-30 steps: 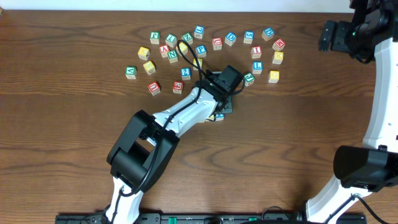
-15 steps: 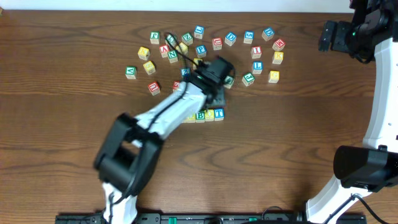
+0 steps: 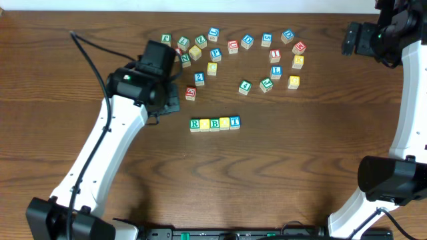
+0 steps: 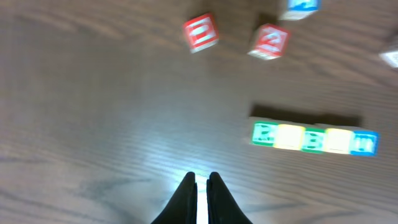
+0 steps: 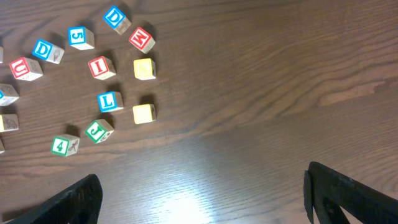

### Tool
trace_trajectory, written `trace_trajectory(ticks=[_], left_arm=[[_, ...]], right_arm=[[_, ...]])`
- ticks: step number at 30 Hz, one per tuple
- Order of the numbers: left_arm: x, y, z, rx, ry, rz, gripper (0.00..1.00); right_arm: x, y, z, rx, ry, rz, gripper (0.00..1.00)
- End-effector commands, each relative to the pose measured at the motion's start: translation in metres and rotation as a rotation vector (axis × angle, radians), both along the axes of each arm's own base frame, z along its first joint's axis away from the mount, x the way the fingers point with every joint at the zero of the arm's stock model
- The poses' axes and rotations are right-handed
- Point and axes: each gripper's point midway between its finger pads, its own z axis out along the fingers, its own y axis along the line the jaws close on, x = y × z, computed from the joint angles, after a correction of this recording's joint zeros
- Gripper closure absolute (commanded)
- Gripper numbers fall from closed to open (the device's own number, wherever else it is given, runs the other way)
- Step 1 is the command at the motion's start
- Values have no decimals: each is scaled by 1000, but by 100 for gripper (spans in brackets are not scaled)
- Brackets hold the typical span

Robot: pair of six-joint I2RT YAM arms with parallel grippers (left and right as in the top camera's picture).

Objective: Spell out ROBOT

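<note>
Five-cube row [image 3: 215, 123] sits touching on the bench [image 3: 300, 173]; left claw [image 4: 199, 186] pinched shut, empty, close by, right claw [image 5: 200, 177] wide, empty, well apart; a low left swing could knock the row crooked.

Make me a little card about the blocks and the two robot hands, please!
row: five cubes side by side, touching, on the table
letters: green R, yellow cube, green B, second yellow cube, blue T
yellow faces: letters too small to read
left gripper: shut, empty, apart from the row
right gripper: open, empty
loose cubes: scattered toward the table's far side, apart from the row
</note>
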Motion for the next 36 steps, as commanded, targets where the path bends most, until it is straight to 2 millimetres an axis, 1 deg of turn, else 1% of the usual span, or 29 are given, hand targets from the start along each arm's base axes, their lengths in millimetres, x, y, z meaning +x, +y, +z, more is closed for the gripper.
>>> trace_trajectory(ticks=[1, 3, 6, 12, 14, 16, 19, 26, 32, 36], left_arm=[[-14, 8, -38, -23, 84, 12, 92], [-14, -2, -62, -77, 86, -4, 92], [-10, -14, -86, -137, 77, -23, 92], [-2, -34, -112, -152, 72, -92, 92], [-3, -42, -127, -144, 102, -110, 92], [-3, -44, -140, -137, 127, -115, 92], [-1, -44, -147, -134, 135, -112, 92], [2, -46, -150, -137, 127, -116, 92], [4, -64, -153, -141, 104, -162, 92], [5, -66, -153, -143, 99, -166, 92]], right_arm=[[-1, -2, 0, -6, 2, 8, 1], [-1, -2, 0, -6, 2, 8, 1], [-1, -2, 0, -6, 2, 8, 1], [-1, -2, 0, -6, 2, 8, 1], [-1, -2, 0, -6, 2, 8, 1], [-1, -2, 0, -6, 2, 8, 1], [-1, -2, 0, -6, 2, 8, 1], [-1, -2, 0, -6, 2, 8, 1], [-1, -2, 0, -6, 2, 8, 1], [-1, -2, 0, -6, 2, 8, 1]])
